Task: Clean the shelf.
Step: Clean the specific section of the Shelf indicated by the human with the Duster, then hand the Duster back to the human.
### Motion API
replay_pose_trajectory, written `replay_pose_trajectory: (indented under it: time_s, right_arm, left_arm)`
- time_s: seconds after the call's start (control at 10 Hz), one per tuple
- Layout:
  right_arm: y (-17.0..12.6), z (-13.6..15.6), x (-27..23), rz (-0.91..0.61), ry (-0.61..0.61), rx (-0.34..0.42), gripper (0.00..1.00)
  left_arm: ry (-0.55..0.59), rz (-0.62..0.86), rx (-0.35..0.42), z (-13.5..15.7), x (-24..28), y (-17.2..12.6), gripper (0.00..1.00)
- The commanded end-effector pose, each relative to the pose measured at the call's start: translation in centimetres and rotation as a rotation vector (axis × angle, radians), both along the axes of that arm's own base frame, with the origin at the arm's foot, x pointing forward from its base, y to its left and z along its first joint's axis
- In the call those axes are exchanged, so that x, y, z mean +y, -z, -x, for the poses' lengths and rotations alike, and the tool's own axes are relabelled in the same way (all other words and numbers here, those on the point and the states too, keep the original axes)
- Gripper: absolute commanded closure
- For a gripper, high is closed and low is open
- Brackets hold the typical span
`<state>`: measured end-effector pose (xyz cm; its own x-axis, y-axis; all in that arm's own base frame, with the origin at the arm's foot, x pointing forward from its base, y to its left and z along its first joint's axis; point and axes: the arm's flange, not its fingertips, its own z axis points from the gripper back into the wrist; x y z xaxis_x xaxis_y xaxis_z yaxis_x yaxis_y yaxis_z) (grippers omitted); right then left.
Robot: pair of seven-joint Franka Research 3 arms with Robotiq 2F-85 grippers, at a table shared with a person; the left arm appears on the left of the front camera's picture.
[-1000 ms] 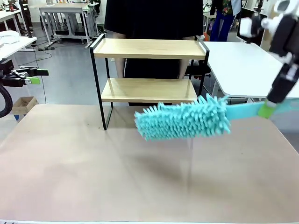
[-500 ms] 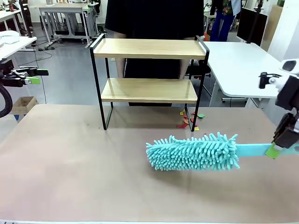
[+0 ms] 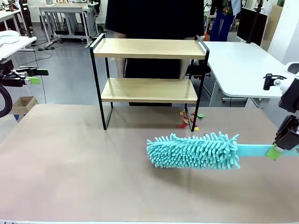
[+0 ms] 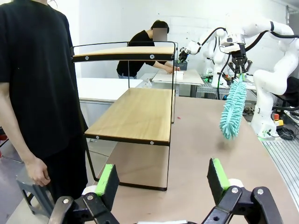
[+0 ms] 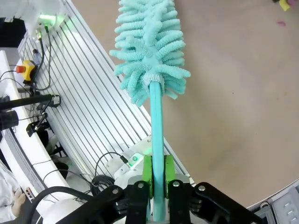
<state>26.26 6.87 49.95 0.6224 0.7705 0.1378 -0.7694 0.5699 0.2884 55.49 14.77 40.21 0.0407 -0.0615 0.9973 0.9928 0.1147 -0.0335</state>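
While the shelf (image 3: 148,77) stands on the far middle of the brown worktop (image 3: 93,177), just in front of a person in black (image 3: 154,18) at the far side, the right claw (image 3: 280,148) sits at the right edge of the front view, well apart from the rack and nearer the robot than it. Its green pads are clenched on the flat teal handle of a fluffy teal duster (image 3: 194,150), whose head stretches from the claw toward the middle of the worktop, low over the surface in front of the shelf's right front leg and clear of both boards. In the right wrist view the handle runs straight up between the two pads of that claw (image 5: 157,175), and the duster (image 5: 149,44) fans out above it over the brown surface. A few small coloured scraps (image 3: 189,120) lie on the worktop beside the shelf's right leg. The left claw (image 3: 33,76) hovers at the far left, off the edge of the worktop and well away from the shelf, with its fingers released and nothing between them; its own wrist view shows the two green pads of this claw (image 4: 161,179) spread wide, the shelf (image 4: 128,100) ahead and slightly left, and the person's hand (image 4: 37,171) hanging beside the rack.
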Motion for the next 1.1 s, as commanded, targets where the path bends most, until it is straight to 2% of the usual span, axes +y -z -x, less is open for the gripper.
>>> replay_pose_trajectory:
  time_s: [0.0,0.9,1.0]
  right_arm:
    - [-0.1,0.0,0.0,0.006,-0.003,0.004,0.87]
    - [-0.1,0.0,0.0,0.006,-0.003,0.004,0.87]
    - [0.1,0.0,0.0,0.001,-0.001,0.005,0.87]
  left_arm:
    - [-0.002,0.003,-0.004,0.3,-0.1,-0.3,0.0]
    - [0.0,0.0,0.0,0.0,0.0,0.0,0.0]
    - [0.038,0.002,0.019,0.7,-1.7,-0.9,0.0]
